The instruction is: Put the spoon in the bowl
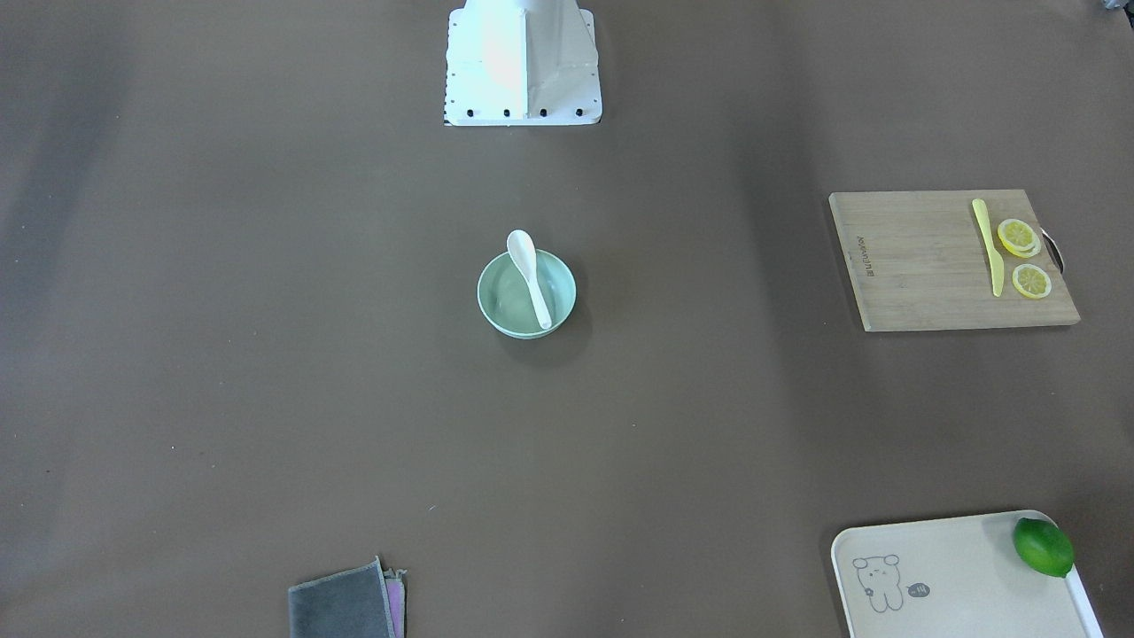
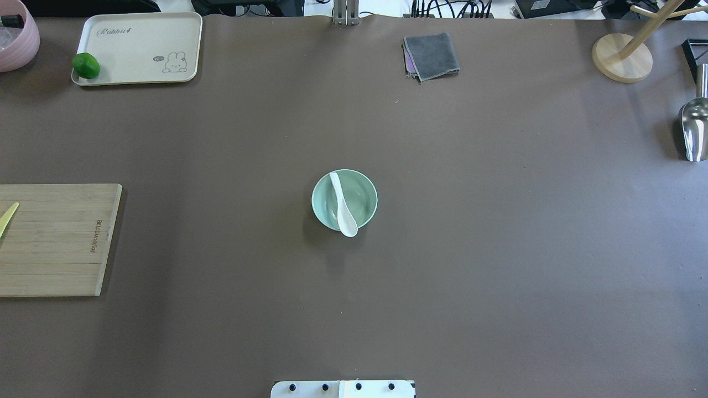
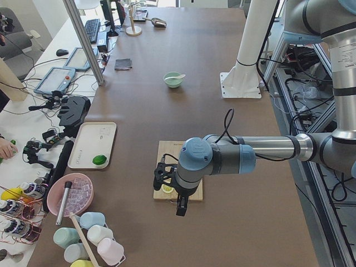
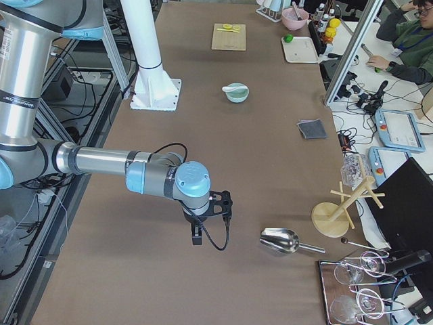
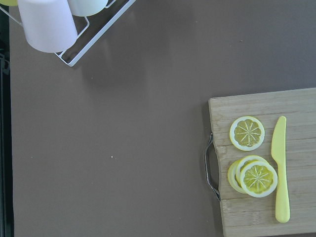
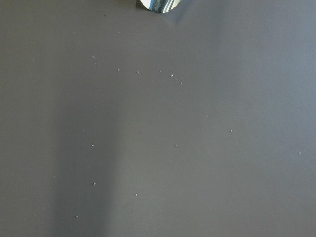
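The white spoon (image 1: 532, 279) lies in the mint-green bowl (image 1: 500, 301) at the table's middle. Its handle points down into the bowl and its scoop rests on the rim on the robot's side. The overhead view shows the same spoon (image 2: 342, 205) and bowl (image 2: 365, 193). My left gripper (image 3: 181, 206) hangs just past the cutting board, far from the bowl. My right gripper (image 4: 196, 233) hangs over bare table at the other end. Both show only in the side views, so I cannot tell if they are open or shut.
A wooden cutting board (image 1: 921, 266) holds a yellow knife (image 1: 988, 244) and lemon slices (image 1: 1019, 237). A cream tray (image 1: 957, 576) holds a lime (image 1: 1043, 547). A grey cloth (image 1: 341, 607), a metal scoop (image 2: 694, 127), a wooden stand (image 2: 622, 58) and the robot base (image 1: 523, 62) stand around the edges.
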`<state>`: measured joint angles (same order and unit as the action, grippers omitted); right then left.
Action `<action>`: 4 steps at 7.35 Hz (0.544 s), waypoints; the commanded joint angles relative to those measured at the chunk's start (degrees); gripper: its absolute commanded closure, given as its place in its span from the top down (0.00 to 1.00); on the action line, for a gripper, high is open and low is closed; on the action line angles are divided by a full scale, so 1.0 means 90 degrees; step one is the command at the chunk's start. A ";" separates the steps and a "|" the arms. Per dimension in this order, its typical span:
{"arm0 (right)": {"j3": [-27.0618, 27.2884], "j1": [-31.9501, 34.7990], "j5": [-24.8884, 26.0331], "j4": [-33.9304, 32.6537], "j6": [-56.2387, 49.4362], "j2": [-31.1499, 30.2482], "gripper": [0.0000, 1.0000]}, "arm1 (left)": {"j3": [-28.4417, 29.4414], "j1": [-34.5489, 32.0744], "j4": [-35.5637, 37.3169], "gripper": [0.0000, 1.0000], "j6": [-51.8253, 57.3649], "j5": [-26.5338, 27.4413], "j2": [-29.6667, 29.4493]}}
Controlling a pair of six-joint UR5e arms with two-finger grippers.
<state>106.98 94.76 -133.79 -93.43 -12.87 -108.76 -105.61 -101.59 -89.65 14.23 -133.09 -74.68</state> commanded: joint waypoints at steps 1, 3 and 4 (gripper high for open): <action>-0.0001 -0.0002 -0.0008 0.0010 -0.0005 -0.0006 1.00 | -0.0014 -0.0002 -0.0058 0.98 0.0000 0.0003 0.0007; 0.0008 -0.0002 -0.0017 0.0010 0.0004 -0.0006 1.00 | -0.0004 -0.0002 -0.0106 0.98 0.0000 0.0003 0.0007; 0.0008 -0.0002 -0.0027 0.0010 -0.0005 -0.0006 1.00 | -0.0004 -0.0002 -0.0107 0.98 0.0000 0.0003 0.0007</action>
<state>107.01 94.75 -133.93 -93.34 -12.86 -108.81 -105.68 -101.60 -90.46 14.24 -133.07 -74.62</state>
